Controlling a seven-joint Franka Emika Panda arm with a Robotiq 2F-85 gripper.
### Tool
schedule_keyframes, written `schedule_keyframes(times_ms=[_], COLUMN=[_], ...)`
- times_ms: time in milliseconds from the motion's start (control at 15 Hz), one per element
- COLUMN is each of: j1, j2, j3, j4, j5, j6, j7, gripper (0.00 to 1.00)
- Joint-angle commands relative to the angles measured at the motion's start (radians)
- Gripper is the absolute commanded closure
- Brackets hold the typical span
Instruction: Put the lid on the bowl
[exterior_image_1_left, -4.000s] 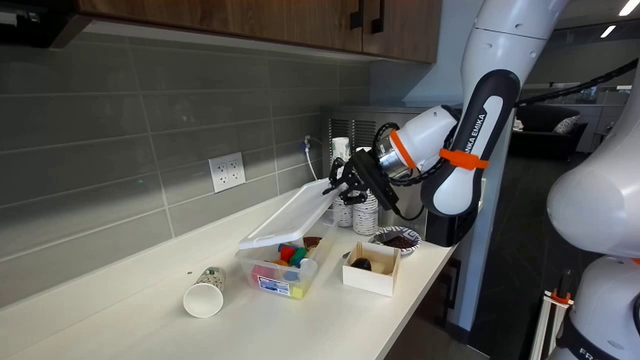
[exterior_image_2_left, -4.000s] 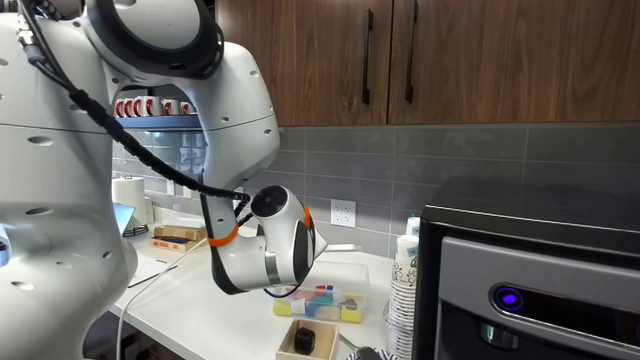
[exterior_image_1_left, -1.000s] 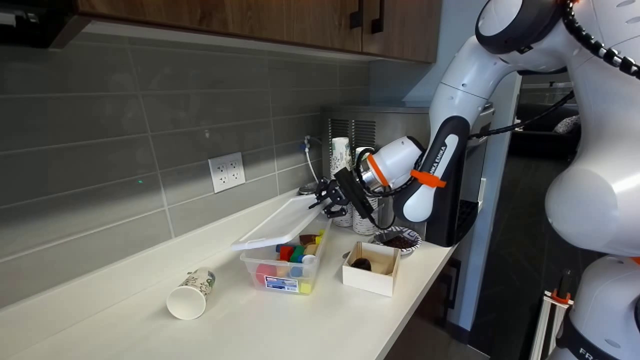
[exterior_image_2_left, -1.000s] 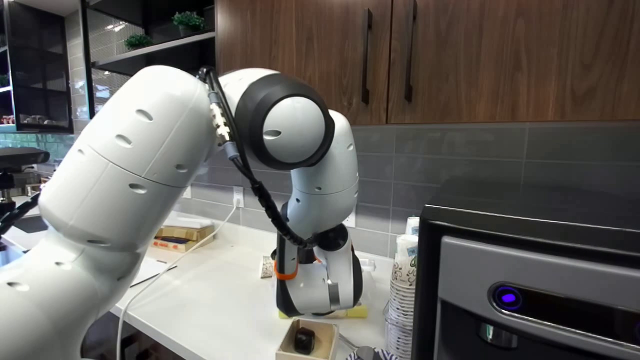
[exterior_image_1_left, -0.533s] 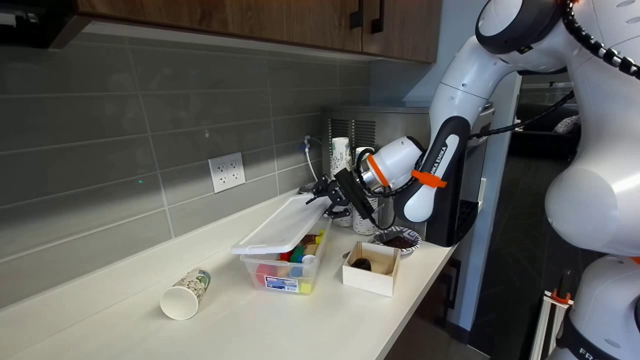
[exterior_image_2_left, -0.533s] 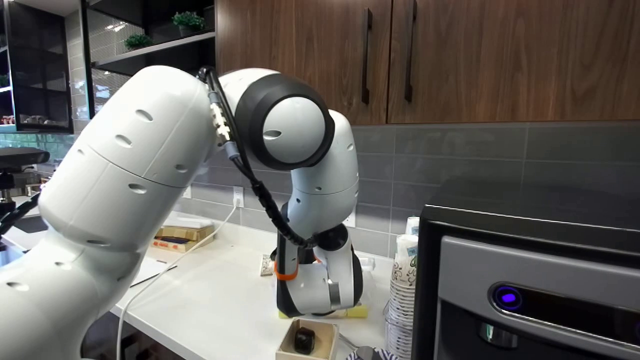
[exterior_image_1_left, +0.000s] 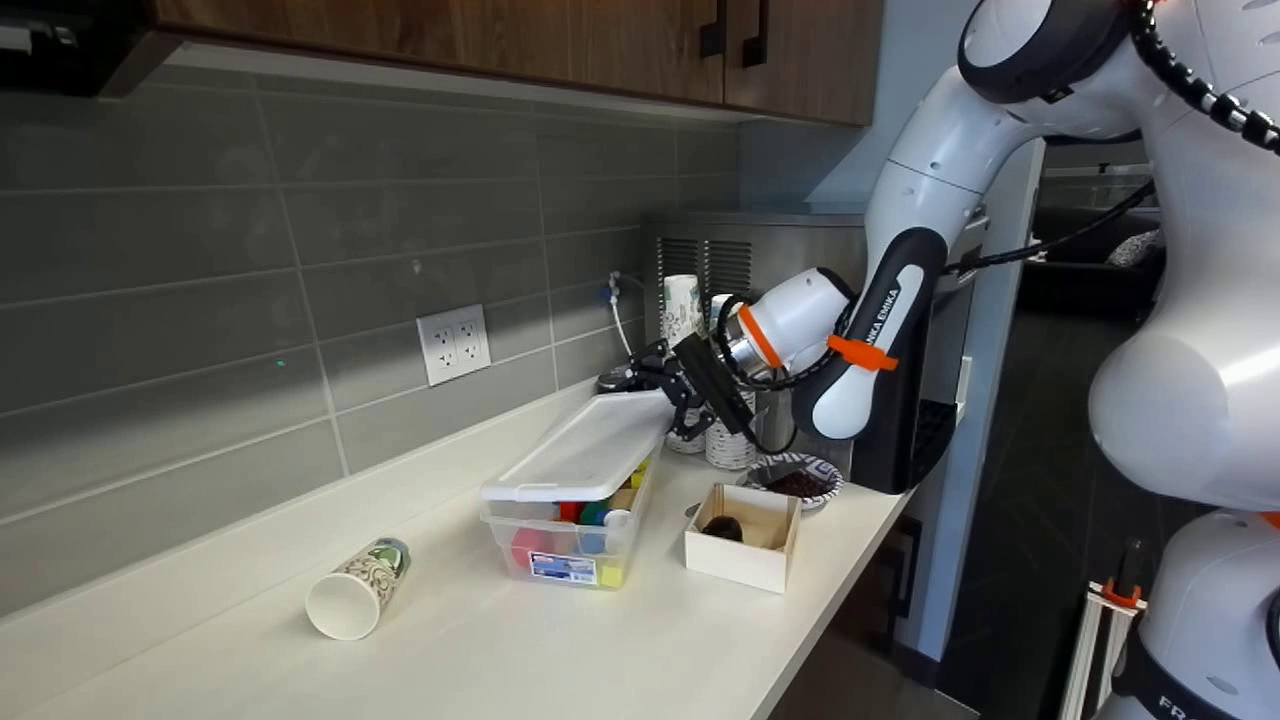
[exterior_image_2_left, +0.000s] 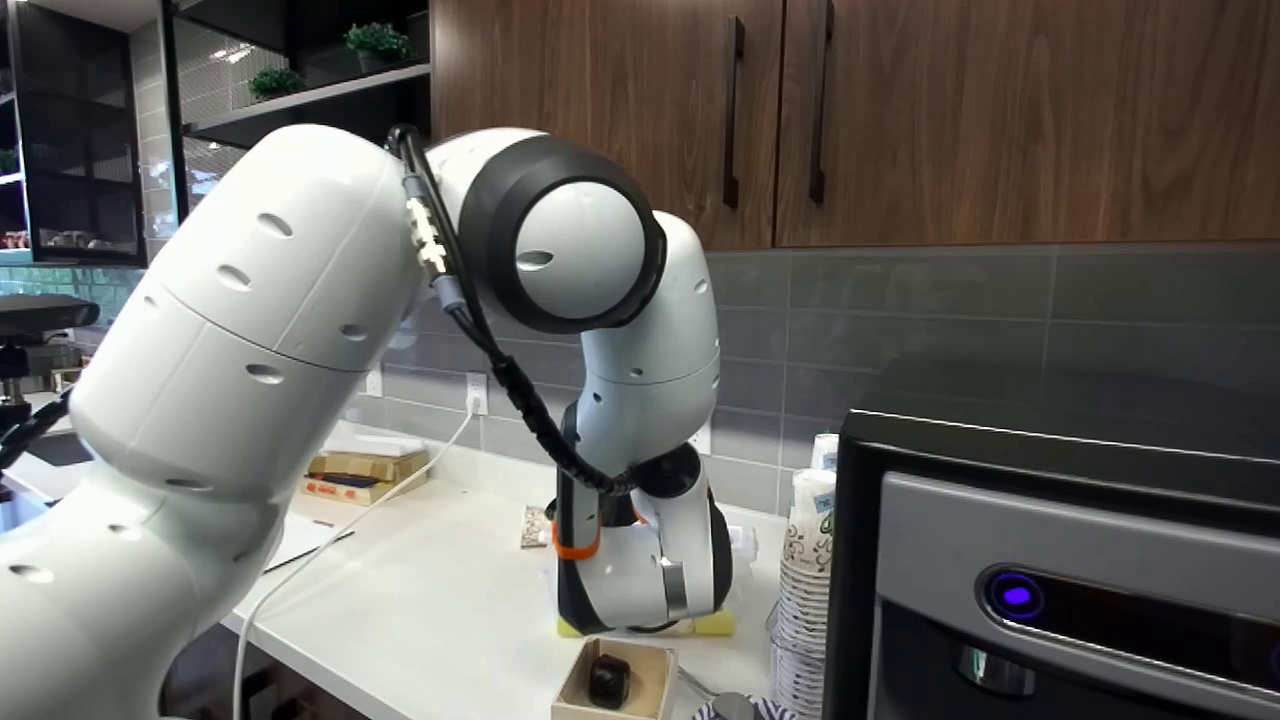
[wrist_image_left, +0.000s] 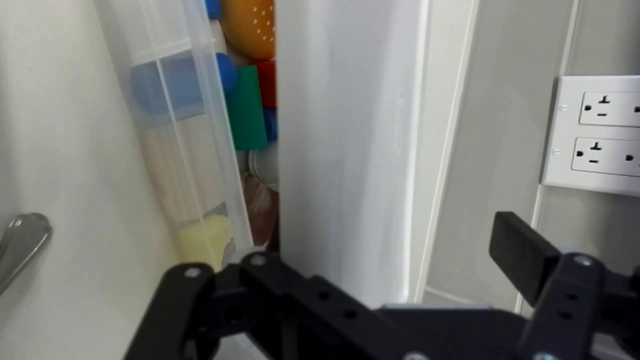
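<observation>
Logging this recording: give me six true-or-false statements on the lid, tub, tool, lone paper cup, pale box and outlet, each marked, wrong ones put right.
1. The lid already closes the tub all round. False: the lid is tilted over the clear tub, and coloured items show past one edge.
2. The lone paper cup lies on its side. True.
3. The pale box holds a dark object. True.
4. The tool is shut tight. False: the tool stands open in the wrist view.
5. In an exterior view, the pale box stands between tub and cup. False: the tub is between the other two.
6. A white outlet plate shows in the wrist view. True.
</observation>
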Motion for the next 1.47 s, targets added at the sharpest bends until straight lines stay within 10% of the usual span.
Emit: schedule_keyframes(times_ms=[0, 1400], j1=[-0.037, -0.103], j2=[-0.034, -0.152], j3=[0.033, 0.059], j4=[-0.016, -0.024], j5=[-0.099, -0.483], j6=[-0.07, -0.194], j7=[0.109, 0.496], gripper=[0.0, 0.0])
